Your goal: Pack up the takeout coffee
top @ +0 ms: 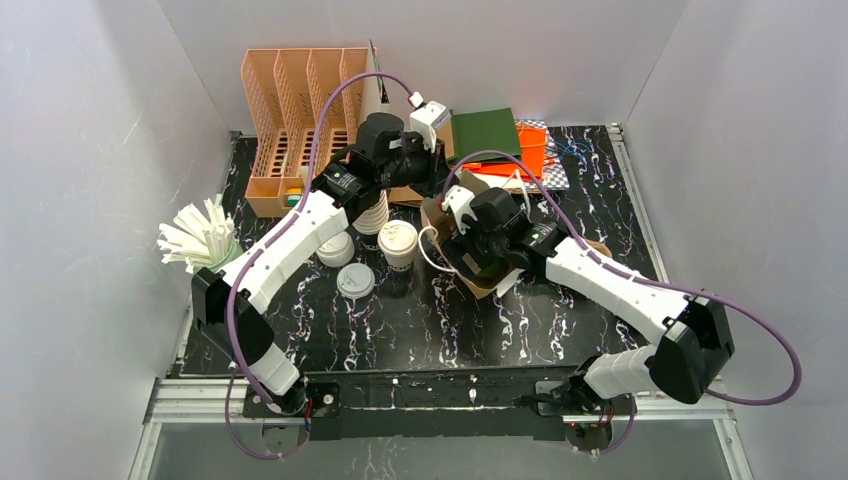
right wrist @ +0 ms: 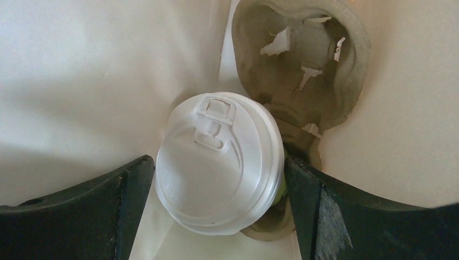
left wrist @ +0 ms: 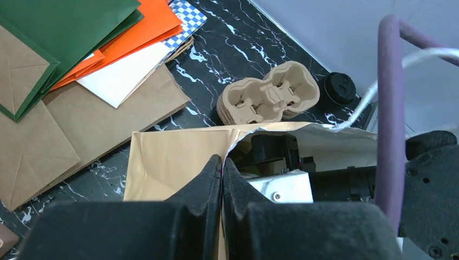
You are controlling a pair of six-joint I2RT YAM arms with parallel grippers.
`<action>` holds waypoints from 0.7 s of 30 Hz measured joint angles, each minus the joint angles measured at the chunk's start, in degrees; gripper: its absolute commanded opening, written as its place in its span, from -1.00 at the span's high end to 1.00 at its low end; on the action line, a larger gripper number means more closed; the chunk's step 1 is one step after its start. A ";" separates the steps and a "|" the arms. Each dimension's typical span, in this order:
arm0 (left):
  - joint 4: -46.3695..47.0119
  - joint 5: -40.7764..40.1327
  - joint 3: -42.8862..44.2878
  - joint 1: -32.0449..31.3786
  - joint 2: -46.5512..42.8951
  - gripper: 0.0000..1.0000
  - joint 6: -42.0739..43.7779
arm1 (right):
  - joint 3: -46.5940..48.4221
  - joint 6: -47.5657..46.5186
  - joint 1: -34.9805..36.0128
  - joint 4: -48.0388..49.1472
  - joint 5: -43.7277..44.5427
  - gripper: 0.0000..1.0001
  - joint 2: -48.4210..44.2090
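A small paper cup with a round white plastic sip lid (right wrist: 216, 179) stands inside a brown paper bag (right wrist: 81, 65). It sits in one well of a grey moulded pulp cup carrier (right wrist: 303, 65) that lies at the bottom of the bag. A sliver of green wall shows under the lid's right edge, and the carrier's other well lies just beyond the cup.

The right pincer (right wrist: 219, 165) reaches down into the bag with its two dark fingers spread wide, one on each side of the lid and close beside it. Whether either finger touches the cup cannot be told. The left pincer (left wrist: 222, 168) is clamped tight on the bag's upper rim, with the paper pinched between its fingers. Through the bag's mouth just beyond it, the black and white wrist of the right arm is visible.

The bag stands on a black, white-veined surface (top: 450, 330). To its left, a second lidded paper cup (top: 397, 240) stands upright, apart from the bag. One loose flat white lid and a short stack of white lids (top: 355, 281) lie near that cup, and a tall stack of lidless cups (top: 372, 212) behind it is partly hidden by the left arm. Further left is a bundle of white sticks (top: 200, 235), and a peach plastic rack (top: 300, 110) stands at the far left corner.

To the right of the bag lie a stack of two-well pulp carriers (left wrist: 268, 100) and a small round black object (left wrist: 338, 89), and behind the bag lie overlapping flat paper sheets in green, orange, white and brown (left wrist: 70, 21).
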 measured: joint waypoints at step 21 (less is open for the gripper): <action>-1.79 1.46 1.77 1.31 1.51 1.00 1.95 | 2.14 0.24 0.63 -5.07 3.41 -0.27 -1.07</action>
